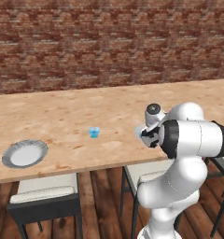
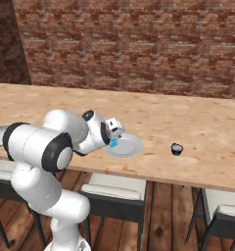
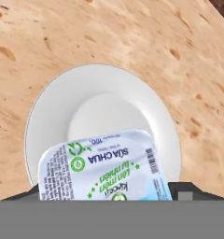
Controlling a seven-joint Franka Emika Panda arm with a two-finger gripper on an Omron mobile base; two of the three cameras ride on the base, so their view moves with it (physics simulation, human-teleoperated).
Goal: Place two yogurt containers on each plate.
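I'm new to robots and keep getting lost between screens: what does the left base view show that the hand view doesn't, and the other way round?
Left base view alone: a yogurt tub standing loose on the table, an empty plate near the left end, the brick wall and chairs. Hand view alone: the printed lid of a tub held in the gripper above another plate. Shared: the wooden table.

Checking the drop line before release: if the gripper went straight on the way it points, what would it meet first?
Probably the plate: in the hand view, the gripper, shut on a yogurt container, points down at its whitish centre. The height above the plate is unclear.
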